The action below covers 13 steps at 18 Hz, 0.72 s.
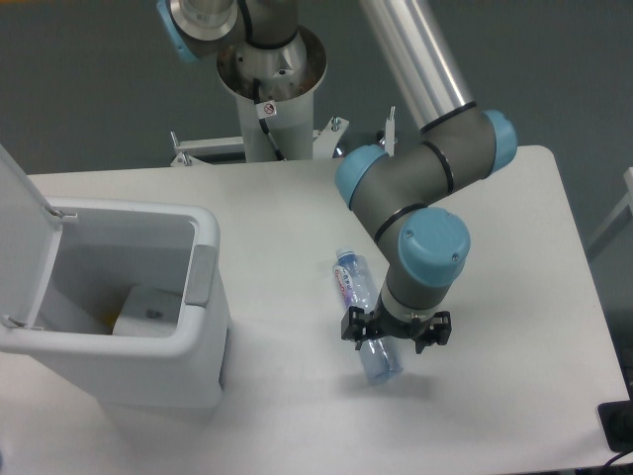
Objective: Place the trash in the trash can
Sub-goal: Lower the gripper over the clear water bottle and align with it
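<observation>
Clear bottle [354,289] flat mid-table | gripper [395,335] open astride it | bin [203,307] well left

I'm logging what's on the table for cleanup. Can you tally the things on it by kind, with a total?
Bottles: 1, the bottle lying under the gripper.
Bins: 1, the bin with its lid open.
Whitish pieces inside the bin: 1, the piece; too unclear to name.
Total: 3
</observation>
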Each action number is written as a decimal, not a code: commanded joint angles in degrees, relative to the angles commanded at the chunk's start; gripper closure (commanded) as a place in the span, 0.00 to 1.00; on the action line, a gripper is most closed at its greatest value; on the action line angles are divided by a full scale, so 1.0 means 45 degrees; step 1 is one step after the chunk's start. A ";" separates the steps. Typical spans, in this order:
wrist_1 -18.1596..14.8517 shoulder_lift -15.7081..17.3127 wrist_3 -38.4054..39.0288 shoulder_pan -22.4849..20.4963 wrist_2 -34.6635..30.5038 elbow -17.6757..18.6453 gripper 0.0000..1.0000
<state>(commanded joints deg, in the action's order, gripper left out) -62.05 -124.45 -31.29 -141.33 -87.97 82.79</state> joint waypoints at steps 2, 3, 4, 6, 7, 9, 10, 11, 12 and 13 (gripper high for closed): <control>0.0020 -0.0195 0.0039 0.0234 -0.0429 -0.0020 0.00; 0.0020 -0.0293 0.0291 0.0273 -0.0625 -0.0020 0.00; 0.0020 -0.0410 0.0525 0.0390 -0.0801 -0.0078 0.00; 0.0020 -0.0605 0.0858 0.0643 -0.1269 -0.0272 0.00; 0.0020 -0.0625 0.0898 0.0722 -0.1291 -0.0293 0.00; 0.0020 -0.0626 0.1015 0.0762 -0.1291 -0.0293 0.00; 0.0020 -0.0645 0.1074 0.0762 -0.1310 -0.0293 0.00; 0.0020 -0.0645 0.1094 0.0762 -0.1368 -0.0293 0.00; 0.0020 -0.0664 0.1094 0.0781 -0.1446 -0.0274 0.00; 0.0020 -0.0665 0.1094 0.0781 -0.1466 -0.0274 0.00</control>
<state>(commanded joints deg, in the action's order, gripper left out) -61.96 -127.44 -26.37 -137.81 -94.57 81.56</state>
